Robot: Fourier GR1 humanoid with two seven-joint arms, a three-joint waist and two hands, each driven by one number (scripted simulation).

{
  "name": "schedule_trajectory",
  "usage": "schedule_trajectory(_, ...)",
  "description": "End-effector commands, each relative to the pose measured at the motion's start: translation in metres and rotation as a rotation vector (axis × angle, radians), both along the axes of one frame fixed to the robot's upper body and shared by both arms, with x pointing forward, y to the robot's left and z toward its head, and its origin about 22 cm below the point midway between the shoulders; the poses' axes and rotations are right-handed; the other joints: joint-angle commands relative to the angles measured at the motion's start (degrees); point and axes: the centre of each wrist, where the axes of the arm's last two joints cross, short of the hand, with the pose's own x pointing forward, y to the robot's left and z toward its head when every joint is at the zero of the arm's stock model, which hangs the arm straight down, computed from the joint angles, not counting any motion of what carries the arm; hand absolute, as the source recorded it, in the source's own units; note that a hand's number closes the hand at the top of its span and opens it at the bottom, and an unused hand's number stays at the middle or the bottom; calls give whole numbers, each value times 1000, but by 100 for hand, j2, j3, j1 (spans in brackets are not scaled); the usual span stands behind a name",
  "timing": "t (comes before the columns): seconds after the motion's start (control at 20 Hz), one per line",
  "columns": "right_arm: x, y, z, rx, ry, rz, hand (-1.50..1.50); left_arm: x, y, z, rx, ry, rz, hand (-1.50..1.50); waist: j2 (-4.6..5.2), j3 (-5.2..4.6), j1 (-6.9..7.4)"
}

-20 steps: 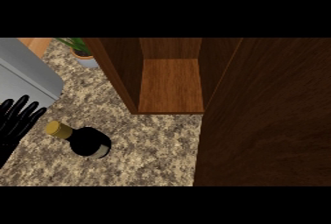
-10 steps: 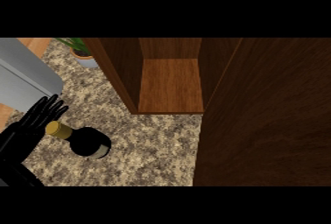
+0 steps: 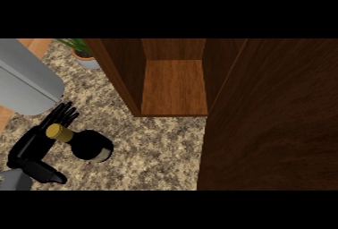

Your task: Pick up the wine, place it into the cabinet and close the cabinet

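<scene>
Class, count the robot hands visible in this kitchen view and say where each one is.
1. The left hand is at the lower left, beside the wine bottle on the counter. The right hand is out of view.

- Light is even and soft on the counter (image 3: 152,147); no glare
- The cabinet (image 3: 175,87) door (image 3: 277,116) is dark; its grain is faint
</scene>
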Motion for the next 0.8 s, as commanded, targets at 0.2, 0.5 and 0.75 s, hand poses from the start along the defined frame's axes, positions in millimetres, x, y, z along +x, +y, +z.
schedule_trajectory(0.2,-13,-3,5,39,-23,12,-150,2,-16,-40,-65,-5,-92,-150,5,-2,-31)
schedule_trajectory(0.5,-14,1,8,26,-20,29,-150,8,-23,-52,-125,29,-88,-150,7,-7,-53)
schedule_trajectory(0.75,-16,-5,11,26,-29,55,-150,6,-42,-68,-181,71,-127,-150,13,-8,-100)
